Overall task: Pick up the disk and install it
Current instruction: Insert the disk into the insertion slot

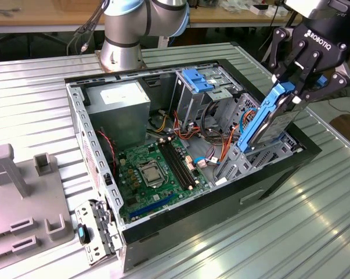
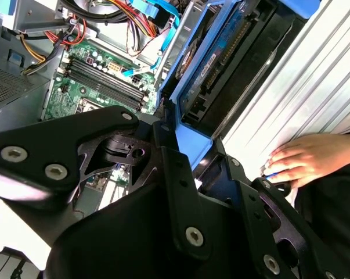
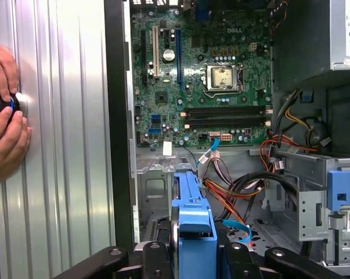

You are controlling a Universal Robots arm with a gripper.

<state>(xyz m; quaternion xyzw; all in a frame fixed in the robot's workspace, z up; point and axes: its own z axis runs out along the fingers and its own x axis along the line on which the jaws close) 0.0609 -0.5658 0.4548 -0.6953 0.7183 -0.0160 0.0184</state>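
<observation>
The disk (image 1: 270,122), a dark grey drive in a bright blue carrier, stands steeply tilted at the exterior view's right side of the open computer case (image 1: 163,224). Its lower end reaches down into the metal drive bay (image 1: 241,160). My gripper (image 1: 292,87) is shut on the disk's upper end, one black finger on each side. In the second wrist view the disk (image 2: 212,55) runs away from the gripper (image 2: 186,154) toward the bay. The first wrist view has the disk's (image 3: 193,218) blue edge rising between the fingers (image 3: 154,256).
Inside the case lie the motherboard (image 1: 157,168), a grey power supply (image 1: 119,104), a light-blue latch plate (image 1: 201,78) and loose cables (image 1: 212,136). A person's hands (image 3: 3,116) rest on the ribbed metal table (image 1: 314,221) beside the case. A grey fixture (image 1: 24,203) sits at the left.
</observation>
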